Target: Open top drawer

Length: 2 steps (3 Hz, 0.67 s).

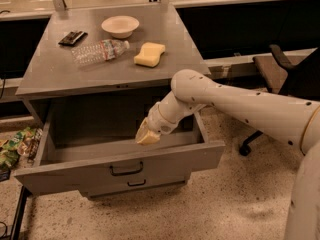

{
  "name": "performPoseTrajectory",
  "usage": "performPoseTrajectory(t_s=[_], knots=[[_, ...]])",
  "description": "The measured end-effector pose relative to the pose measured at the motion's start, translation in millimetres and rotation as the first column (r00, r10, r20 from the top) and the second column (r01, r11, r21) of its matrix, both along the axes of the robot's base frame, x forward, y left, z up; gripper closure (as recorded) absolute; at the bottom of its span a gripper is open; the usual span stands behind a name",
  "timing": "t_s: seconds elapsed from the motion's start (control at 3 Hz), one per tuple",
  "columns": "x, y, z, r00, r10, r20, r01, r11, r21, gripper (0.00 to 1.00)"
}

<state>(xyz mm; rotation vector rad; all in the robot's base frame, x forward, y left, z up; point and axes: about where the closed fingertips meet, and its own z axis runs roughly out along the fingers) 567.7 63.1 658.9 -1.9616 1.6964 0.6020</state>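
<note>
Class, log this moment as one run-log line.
top drawer: pulled well out | gripper: over the drawer's open box | handle: not held

1 camera looks down from high, in front of and slightly right of the top drawer (170,162), facing its pulled-out front at close range. The arm (240,104) enters from the right, and the tool (148,135) hangs over the drawer's open box.

The white arm (250,109) reaches in from 4 o'clock, bends at the elbow (187,86) near the centre, then slopes toward 7 o'clock, ending in the tan claw (148,134), angled downward.
</note>
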Motion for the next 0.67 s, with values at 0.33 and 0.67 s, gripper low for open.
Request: performPoseTrajectory(t_s=[0.33, 0.67], knots=[[-24, 7, -1, 0.9969, 0.037, -0.069, -0.036, 0.999, 0.017, 1.00], [-42, 10, -6, 0.9897, 0.059, -0.130, -0.056, 0.998, 0.029, 1.00]])
